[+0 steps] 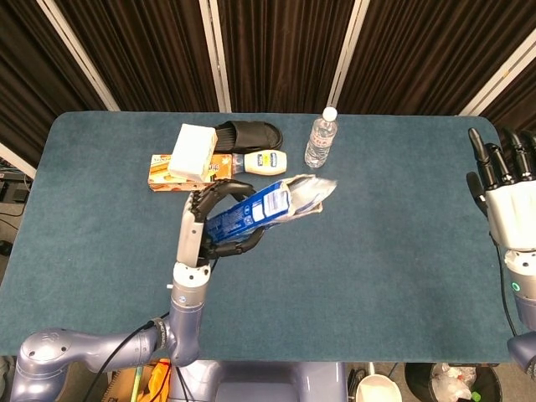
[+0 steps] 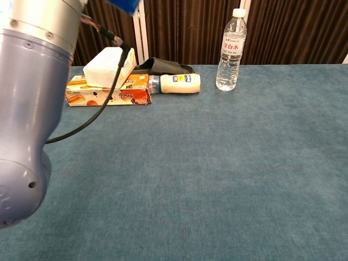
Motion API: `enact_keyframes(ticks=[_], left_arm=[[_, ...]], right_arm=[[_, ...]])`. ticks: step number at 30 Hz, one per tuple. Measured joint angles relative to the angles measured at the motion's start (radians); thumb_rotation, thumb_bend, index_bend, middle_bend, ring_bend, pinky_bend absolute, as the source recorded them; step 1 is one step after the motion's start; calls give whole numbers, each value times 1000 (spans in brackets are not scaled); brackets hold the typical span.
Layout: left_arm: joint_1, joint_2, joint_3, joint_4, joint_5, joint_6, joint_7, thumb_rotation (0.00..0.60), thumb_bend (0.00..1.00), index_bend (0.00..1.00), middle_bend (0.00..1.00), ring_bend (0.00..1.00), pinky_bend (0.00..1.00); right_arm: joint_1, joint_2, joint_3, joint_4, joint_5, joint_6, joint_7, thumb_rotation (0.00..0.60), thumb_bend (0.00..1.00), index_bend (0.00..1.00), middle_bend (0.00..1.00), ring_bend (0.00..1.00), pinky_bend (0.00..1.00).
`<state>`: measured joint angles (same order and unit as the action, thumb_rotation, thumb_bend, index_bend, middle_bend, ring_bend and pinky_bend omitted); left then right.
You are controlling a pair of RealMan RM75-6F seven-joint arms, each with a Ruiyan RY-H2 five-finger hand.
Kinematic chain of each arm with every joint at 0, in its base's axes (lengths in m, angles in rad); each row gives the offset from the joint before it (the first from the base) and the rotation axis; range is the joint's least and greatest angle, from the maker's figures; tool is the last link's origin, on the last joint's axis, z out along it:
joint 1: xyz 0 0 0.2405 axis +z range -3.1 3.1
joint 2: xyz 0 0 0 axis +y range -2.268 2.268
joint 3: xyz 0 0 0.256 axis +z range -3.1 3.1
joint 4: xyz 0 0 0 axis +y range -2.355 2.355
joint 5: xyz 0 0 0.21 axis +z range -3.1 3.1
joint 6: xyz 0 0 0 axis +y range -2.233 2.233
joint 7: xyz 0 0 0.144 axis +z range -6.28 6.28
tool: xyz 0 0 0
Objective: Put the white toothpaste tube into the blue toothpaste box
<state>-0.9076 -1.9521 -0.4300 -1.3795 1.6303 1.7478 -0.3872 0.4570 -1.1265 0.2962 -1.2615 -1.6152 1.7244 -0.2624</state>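
My left hand (image 1: pixel 216 224) grips the blue toothpaste box (image 1: pixel 251 213) and holds it raised above the table's middle, tilted with its open end pointing right and away from me. White and silvery material (image 1: pixel 311 191) shows at that open end; I cannot tell whether it is the white tube or the box flaps. In the chest view only a blue corner of the box (image 2: pixel 128 5) shows at the top, above my left arm (image 2: pixel 32 109). At the table's right edge my right hand (image 1: pixel 502 197) is raised, fingers spread, holding nothing.
At the back left lies an orange carton (image 1: pixel 167 174) with a white box (image 1: pixel 193 149) on top, a black slipper (image 1: pixel 249 134) behind it and a yellowish bottle (image 1: pixel 266 161) beside it. A water bottle (image 1: pixel 321 138) stands at the back centre of the blue-green tabletop (image 1: pixel 394 251).
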Motion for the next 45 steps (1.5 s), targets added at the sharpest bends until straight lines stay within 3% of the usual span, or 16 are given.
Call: enact_keyframes(ticks=[5, 7, 19, 30, 32, 35, 39, 45], left_arm=[[14, -2, 23, 23, -3, -9, -4, 600, 649, 419, 589, 571, 702], [22, -8, 33, 34, -12, -14, -6, 600, 674, 439, 613, 594, 726], [74, 4, 121, 92, -12, -52, 16, 600, 636, 420, 573, 565, 693], [204, 191, 323, 161, -36, -209, 162, 600, 557, 414, 559, 559, 676], [218, 203, 339, 164, -50, -237, 184, 600, 546, 410, 549, 554, 671], [243, 222, 373, 167, -80, -296, 246, 600, 508, 381, 509, 517, 607], [277, 232, 402, 168, -134, -371, 316, 600, 374, 266, 362, 338, 388], [308, 253, 411, 128, -212, -446, 426, 600, 273, 150, 184, 159, 152]], right_arm=[[-4, -1, 0, 3, 3, 1, 6, 600, 320, 47, 451, 222, 270], [-6, 0, 0, 3, 2, 3, 11, 600, 320, 47, 451, 222, 270], [-21, 6, 5, -5, 8, 21, 44, 600, 320, 47, 451, 222, 270], [-35, 17, 10, -91, -15, 60, 45, 600, 320, 47, 451, 222, 270], [-35, 18, 9, -104, -19, 60, 37, 600, 320, 47, 451, 222, 270], [-37, 19, 6, -129, -25, 59, 22, 600, 319, 47, 451, 222, 270], [-44, 19, 3, -159, -27, 58, 5, 600, 319, 47, 451, 222, 270], [-57, 8, -10, -177, -32, 55, -6, 600, 320, 47, 451, 222, 269]])
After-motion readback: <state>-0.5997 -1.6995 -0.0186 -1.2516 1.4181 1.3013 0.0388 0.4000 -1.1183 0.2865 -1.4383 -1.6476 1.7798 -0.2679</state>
